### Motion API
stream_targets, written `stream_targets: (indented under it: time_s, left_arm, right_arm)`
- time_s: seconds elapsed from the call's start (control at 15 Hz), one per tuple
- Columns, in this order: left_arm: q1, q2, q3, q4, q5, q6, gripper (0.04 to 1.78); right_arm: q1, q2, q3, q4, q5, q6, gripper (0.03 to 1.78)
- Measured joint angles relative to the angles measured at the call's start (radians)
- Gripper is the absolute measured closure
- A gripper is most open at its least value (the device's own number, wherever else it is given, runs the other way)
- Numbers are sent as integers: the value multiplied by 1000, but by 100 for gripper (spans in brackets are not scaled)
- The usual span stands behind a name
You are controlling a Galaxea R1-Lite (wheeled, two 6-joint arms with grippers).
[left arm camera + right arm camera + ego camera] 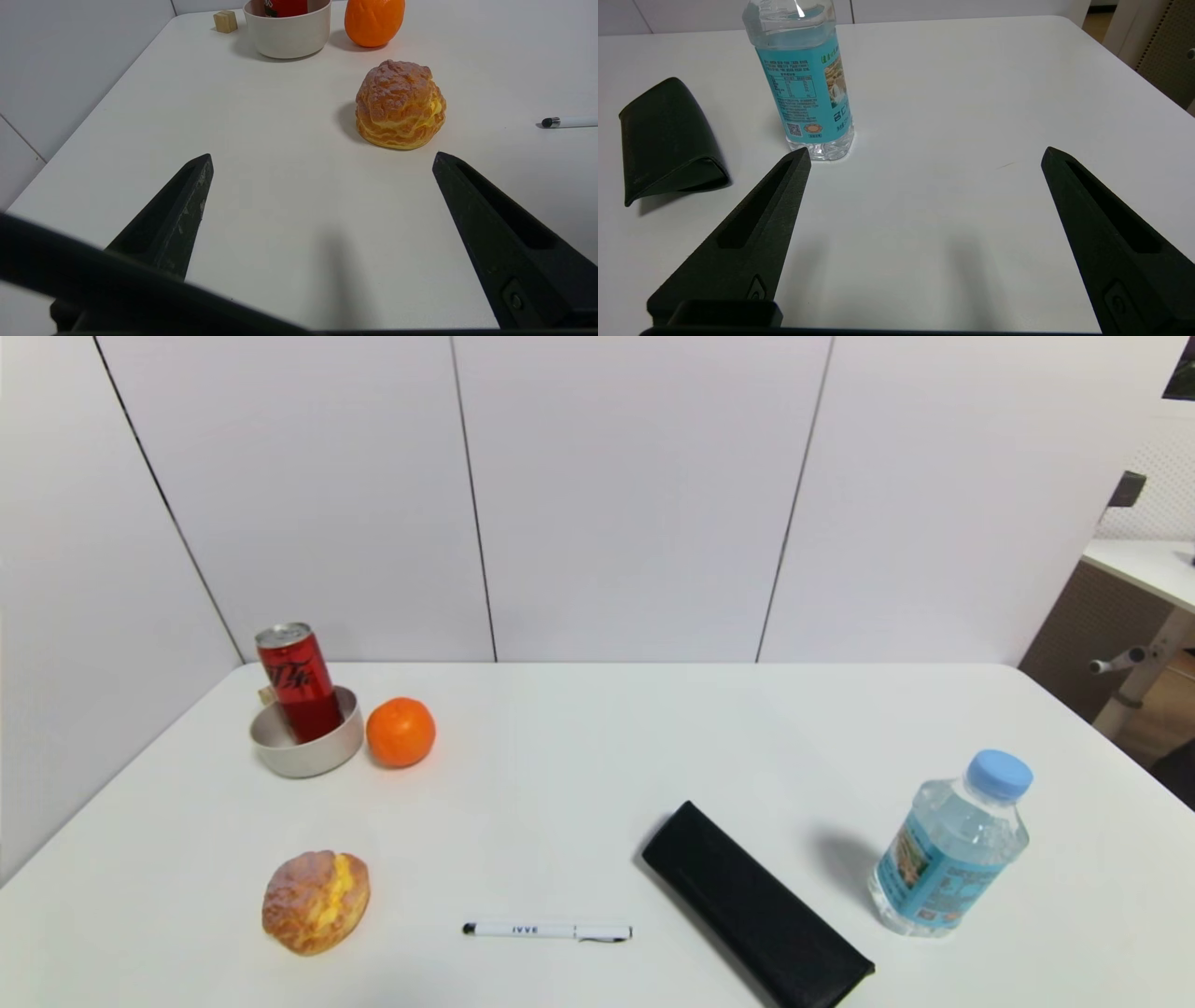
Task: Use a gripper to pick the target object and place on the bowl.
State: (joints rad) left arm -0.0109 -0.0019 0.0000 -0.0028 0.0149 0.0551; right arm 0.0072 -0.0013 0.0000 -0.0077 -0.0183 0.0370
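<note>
Both grippers hang wide open over the table (597, 747), holding nothing: left gripper (322, 161) near the cream puff (401, 105), right gripper (924, 156) by the water bottle (803, 74). Red soda can (299, 681) stands upright inside the bowl (306, 747), orange (400, 732) just beside it.

I see neither arm from the head camera; both sit low and back, out of that view. My left gripper (322, 161) shows in its wrist camera with the jaws spread wide, the two pointed fingers angled outward, hovering some way above the table surface and holding nothing. My right gripper (924, 156) shows the same pose in its own wrist camera: jaws wide apart, empty, tips some way above the table.
</note>
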Motion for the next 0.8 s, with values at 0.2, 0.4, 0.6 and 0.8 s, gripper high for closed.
stream_targets:
  time_s: [0.2,0.4,0.6,0.8]
  left_arm:
    - [0,0,0,0,0,0,13]
    - [0,0,0,0,0,0,13]
    - [0,0,0,0,0,0,13]
    - [0,0,0,0,0,0,13]
  right_arm:
    - [0,0,0,0,0,-1,10]
    - [0,0,0,0,0,-2,10]
    - [0,0,0,-2,0,0,10]
    - [0,0,0,-1,0,2,10]
